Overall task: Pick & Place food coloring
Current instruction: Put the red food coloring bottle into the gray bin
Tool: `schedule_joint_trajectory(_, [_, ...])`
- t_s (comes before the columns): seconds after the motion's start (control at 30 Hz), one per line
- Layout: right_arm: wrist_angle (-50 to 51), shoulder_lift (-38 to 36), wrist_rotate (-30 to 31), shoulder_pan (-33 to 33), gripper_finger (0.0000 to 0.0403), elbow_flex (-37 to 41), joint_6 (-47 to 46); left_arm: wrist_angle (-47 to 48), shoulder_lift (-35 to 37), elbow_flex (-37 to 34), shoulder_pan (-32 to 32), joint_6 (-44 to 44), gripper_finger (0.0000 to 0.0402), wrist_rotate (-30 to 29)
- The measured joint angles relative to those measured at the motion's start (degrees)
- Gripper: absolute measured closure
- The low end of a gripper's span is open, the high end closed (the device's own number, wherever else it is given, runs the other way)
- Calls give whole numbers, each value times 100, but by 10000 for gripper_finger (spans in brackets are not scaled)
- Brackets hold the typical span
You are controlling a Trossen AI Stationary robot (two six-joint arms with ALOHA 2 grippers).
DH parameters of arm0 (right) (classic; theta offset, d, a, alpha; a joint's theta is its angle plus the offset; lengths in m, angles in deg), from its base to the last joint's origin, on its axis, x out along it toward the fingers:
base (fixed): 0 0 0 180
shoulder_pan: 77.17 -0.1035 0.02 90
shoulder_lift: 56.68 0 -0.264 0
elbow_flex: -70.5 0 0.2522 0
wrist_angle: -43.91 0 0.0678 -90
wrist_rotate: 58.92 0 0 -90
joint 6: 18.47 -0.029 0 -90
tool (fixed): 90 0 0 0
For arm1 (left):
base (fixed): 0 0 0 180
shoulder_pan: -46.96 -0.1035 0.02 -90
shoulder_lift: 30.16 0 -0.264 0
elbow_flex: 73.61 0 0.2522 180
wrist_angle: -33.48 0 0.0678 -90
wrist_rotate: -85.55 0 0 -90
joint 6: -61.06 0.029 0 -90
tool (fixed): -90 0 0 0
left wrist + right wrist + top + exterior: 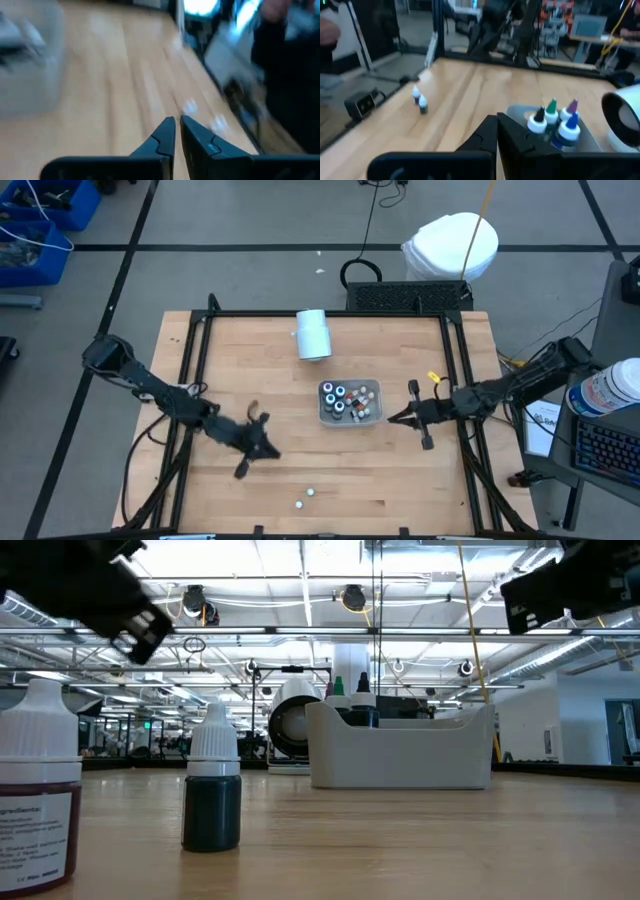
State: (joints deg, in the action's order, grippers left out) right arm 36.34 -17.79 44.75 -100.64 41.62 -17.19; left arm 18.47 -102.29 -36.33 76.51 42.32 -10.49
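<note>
At lower centre, two loose bottles [304,498] are waiting; the left gripper [262,448], closed and empty, should be opening before descending squarely.

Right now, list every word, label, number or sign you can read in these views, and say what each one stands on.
"Ingredients:", only just legible: on the label of the near food coloring bottle in the low view; the lines beneath it are too small to read.
Papers and a printed container beside the table's right edge in the high view: print too small to read.
Nothing else legible in any view.
</note>
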Motion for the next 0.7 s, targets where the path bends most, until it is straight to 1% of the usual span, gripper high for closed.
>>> schedule_joint_trajectory(0.07, [-488,-1,-9,-78,402,209,158,834,-235,475,296,-238,377,-129])
schedule_joint_trajectory(0.17, [-773,-21,-23,-105,402,240,262,2331,-550,1492,687,-858,396,-675])
schedule_joint_trajectory(0.23, [-770,-35,-22,-129,402,239,236,3228,-889,2221,967,-1370,394,-982])
schedule_joint_trajectory(0.3, [-613,-31,-35,-166,402,239,188,4008,-1242,2909,1238,-1760,393,-1142])
schedule_joint_trajectory(0.37, [-478,-22,-32,-206,402,241,136,4568,-1598,3600,1464,-2106,393,-1298])
schedule_joint_trajectory(0.43, [-428,-12,-31,-216,402,241,114,5156,-1936,4180,1656,-2556,394,-1675])
schedule_joint_trajectory(0.53, [-412,-11,-37,-216,402,241,70,5657,-2446,4900,1927,-3067,396,-2237])
schedule_joint_trajectory(0.7, [-408,-11,-42,-216,402,241,63,5808,-3254,5836,2332,-3449,391,-2909])
